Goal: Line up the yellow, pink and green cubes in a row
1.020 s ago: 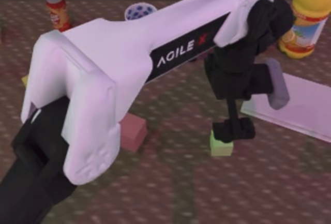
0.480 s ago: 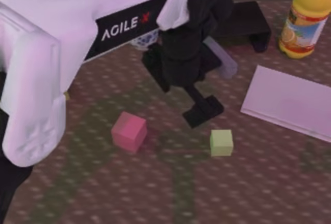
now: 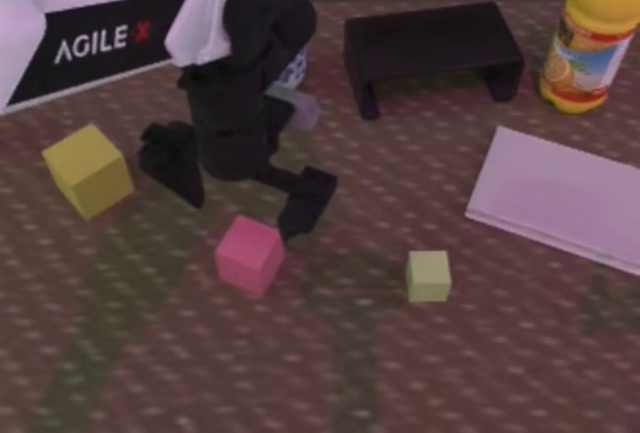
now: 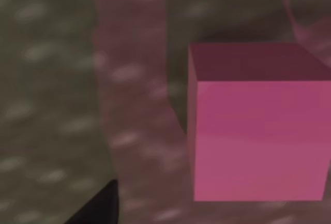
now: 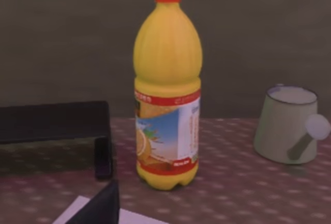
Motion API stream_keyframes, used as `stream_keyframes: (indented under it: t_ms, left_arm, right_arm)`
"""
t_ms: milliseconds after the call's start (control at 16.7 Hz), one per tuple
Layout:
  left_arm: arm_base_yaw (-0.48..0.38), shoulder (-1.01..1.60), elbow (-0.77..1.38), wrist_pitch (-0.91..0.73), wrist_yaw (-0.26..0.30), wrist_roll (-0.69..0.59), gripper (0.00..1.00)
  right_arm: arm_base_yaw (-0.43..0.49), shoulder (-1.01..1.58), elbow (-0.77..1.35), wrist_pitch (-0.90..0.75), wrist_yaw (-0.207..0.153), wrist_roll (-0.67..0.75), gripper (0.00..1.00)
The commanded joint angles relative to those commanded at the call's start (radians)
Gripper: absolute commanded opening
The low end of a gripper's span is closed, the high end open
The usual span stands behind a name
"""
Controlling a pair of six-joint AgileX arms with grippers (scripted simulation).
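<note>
Surface: table (image 3: 480, 363) under a brown-red speckled cloth, dark wall behind.
Left arm: white AgileX arm reaching in from the top view's upper left.
Left gripper (image 3: 240, 193): fingers spread apart, holding nothing, poised just above and beside the pink cube; one finger (image 3: 306, 203) is close to that cube's upper right corner.
Pink cube (image 3: 249, 254): left of centre, resting on the cloth; at the right of the left wrist view (image 4: 258, 131).
Yellow cube (image 3: 88, 169): far left, well apart from the pink one.
Green cube (image 3: 428, 276): right of the pink cube, apart from it.
Right arm: outside the top view; its wrist camera faces an orange juice bottle (image 5: 167, 92), a pale watering can (image 5: 289, 125) and a black stand (image 5: 54, 123).
Other items: white sheet (image 3: 560, 198) at right.
</note>
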Motion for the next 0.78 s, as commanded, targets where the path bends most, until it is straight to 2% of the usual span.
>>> stream_keyframes:
  t_ms: [420,780]
  left_arm:
    - [0.004,0.001,-0.018,0.020,0.000,-0.012,1.00]
    - [0.007,0.079,-0.125,0.207,0.000,-0.011,1.00]
  right_arm:
    - [0.000,0.000,0.000,0.000,0.000,0.000,1.00]
    - [0.000,0.000,0.000,0.000,0.000,0.000,1.00]
